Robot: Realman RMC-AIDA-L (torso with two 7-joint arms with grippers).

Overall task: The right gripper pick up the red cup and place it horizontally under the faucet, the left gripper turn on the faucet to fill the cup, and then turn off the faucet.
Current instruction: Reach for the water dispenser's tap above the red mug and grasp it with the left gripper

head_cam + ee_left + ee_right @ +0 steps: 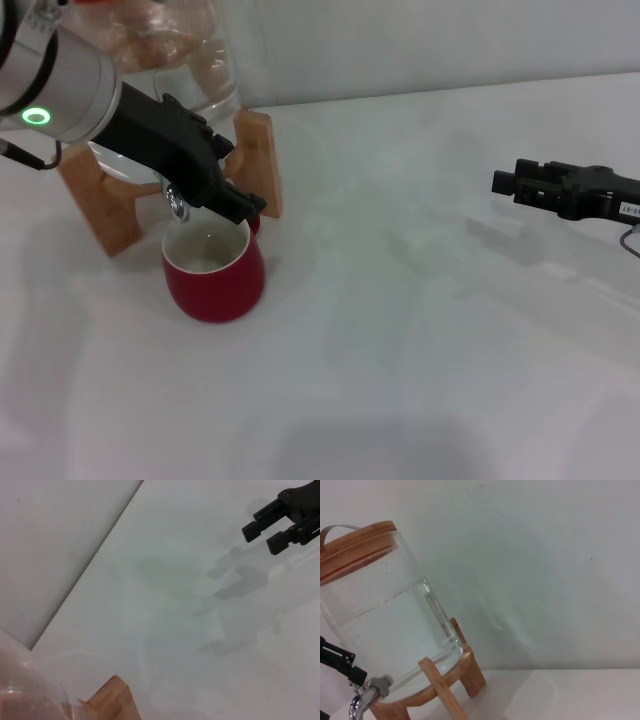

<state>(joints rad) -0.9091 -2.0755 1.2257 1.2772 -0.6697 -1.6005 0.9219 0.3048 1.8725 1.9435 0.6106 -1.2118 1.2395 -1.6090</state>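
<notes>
The left gripper [225,190] covers nearly all of the faucet [178,205] in the head view; only a small chrome bit shows below the black claw, so the lever cannot be seen, nor whether the fingers grip it. The claw also hides the far rim of the red cup [214,272] and most of its handle. The glass water jar [190,60] is cut off by the top edge there, and the arm hides part of the wooden stand [112,205]. The right gripper [508,183] runs off the right edge. In the right wrist view the faucet [362,700] is cut at the bottom edge.
</notes>
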